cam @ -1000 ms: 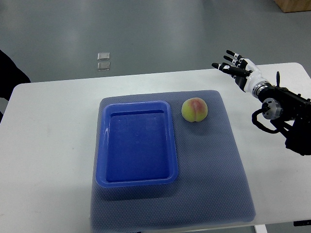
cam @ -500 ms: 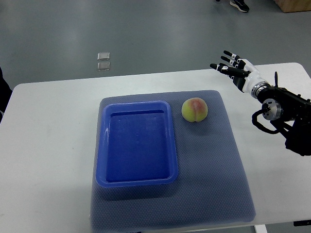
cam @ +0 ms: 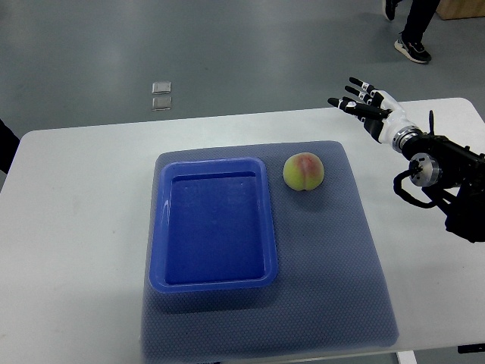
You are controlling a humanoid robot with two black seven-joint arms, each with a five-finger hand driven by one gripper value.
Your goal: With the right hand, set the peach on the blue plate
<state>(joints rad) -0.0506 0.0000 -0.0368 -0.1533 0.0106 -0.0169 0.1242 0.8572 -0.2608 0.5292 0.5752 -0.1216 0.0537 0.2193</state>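
A yellow-green peach (cam: 304, 171) with a red blush sits on the grey-blue mat (cam: 326, 265), just right of the blue plate (cam: 161, 227), a rectangular tray with nothing in it. My right hand (cam: 362, 106) is open, fingers spread, held above the table's far right edge. It is well to the right of and beyond the peach, not touching it. The right arm (cam: 443, 174) comes in from the right edge. The left arm does not show.
The mat lies on a white table (cam: 76, 227). A person's legs and shoes (cam: 411, 30) are on the floor at the far right. Two small square plates (cam: 161, 95) are set in the floor beyond the table.
My right hand has shifted very slightly left and stays open. The person on the floor behind has walked further right. The peach and plate have not moved.
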